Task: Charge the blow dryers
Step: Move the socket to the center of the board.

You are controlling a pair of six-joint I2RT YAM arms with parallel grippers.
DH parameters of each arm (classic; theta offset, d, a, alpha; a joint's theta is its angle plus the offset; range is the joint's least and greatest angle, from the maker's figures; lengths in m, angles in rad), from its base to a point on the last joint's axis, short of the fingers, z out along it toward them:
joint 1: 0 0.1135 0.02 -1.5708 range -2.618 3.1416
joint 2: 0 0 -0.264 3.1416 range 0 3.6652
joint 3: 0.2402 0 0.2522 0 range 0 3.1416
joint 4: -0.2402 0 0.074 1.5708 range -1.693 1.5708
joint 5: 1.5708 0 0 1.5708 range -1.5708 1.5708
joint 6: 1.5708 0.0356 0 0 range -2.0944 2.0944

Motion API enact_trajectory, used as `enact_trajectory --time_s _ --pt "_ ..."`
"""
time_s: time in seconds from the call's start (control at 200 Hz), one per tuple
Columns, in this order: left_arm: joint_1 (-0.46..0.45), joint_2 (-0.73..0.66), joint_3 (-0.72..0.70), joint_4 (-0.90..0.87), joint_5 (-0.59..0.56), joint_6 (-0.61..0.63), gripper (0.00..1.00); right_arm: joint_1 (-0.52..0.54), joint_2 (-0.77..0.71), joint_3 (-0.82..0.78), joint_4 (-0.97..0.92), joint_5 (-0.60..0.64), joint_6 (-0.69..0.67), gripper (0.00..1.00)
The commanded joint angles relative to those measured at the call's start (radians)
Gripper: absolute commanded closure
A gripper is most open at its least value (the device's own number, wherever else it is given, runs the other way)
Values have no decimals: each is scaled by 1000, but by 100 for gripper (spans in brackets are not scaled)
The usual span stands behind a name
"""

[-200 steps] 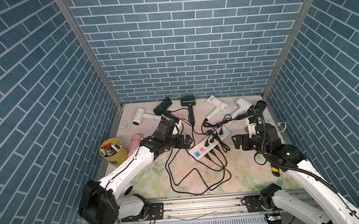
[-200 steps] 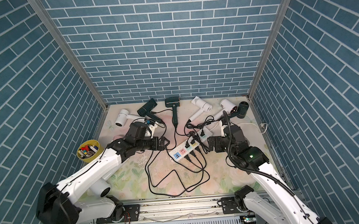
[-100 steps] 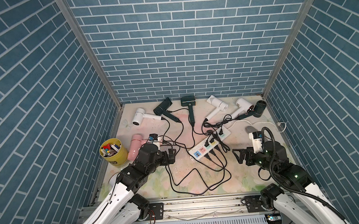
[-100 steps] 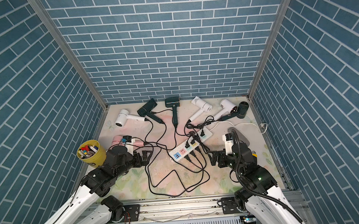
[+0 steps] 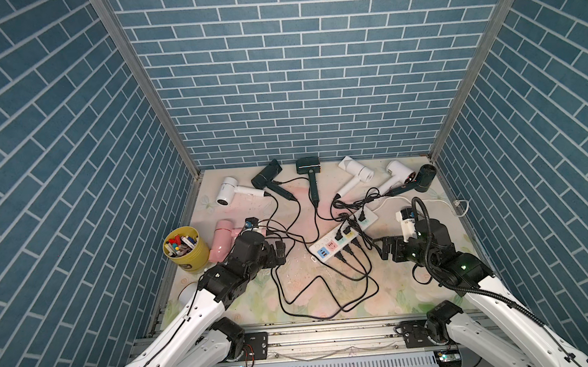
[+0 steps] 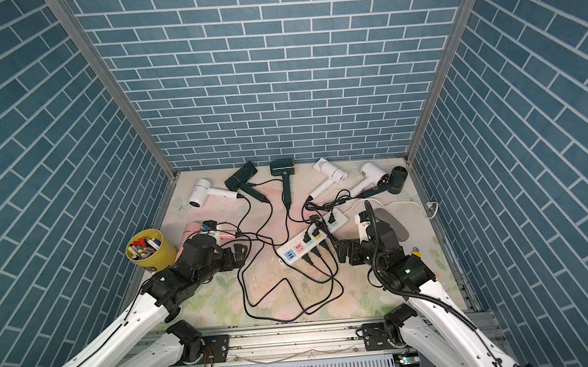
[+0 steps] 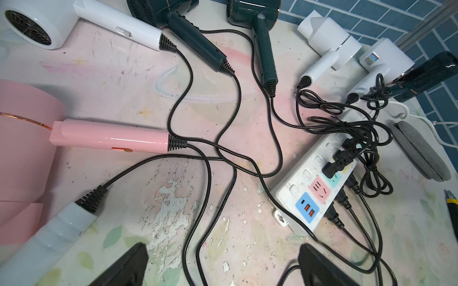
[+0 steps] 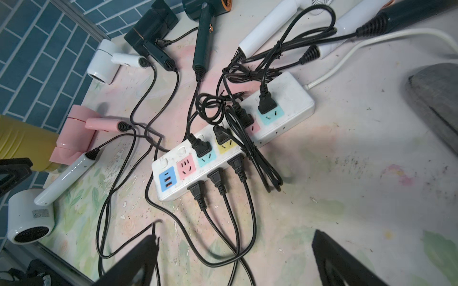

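While the left gripper (image 5: 279, 253) and right gripper (image 5: 386, 252) both hold their jaws apart and empty, you see in a top view the blow dryers (image 5: 308, 165) across the frame's middle, with their cords leading toward the power strip (image 5: 327, 249).

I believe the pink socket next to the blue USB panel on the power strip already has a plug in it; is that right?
Not quite: that pink socket beside the blue USB panel on the power strip is empty, as the right wrist view shows.
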Motion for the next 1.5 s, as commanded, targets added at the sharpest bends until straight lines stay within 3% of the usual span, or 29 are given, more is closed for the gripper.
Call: enact_trajectory --time_s 0.0,0.225,0.48,0.81,1.095,1.32,1.495 --pt "7 7 80 -24 15 22 0 -1 18 84 -14 96 -12 1" --pt "8 61 185 -46 76 21 1 -1 117 280 -113 159 -41 1" --pt "30 213 256 46 106 26 1 -6 360 506 -150 193 -129 1" --pt "144 483 366 126 155 40 0 -19 878 804 -110 -126 -277 11" --pt "312 569 322 127 266 7 1 13 1237 1083 -268 -210 -351 17" --pt "371 620 309 120 318 3 1 48 1428 1209 -400 -199 -373 21" --pt "379 637 301 149 341 -9 1 50 1508 1223 -450 -97 -351 21"
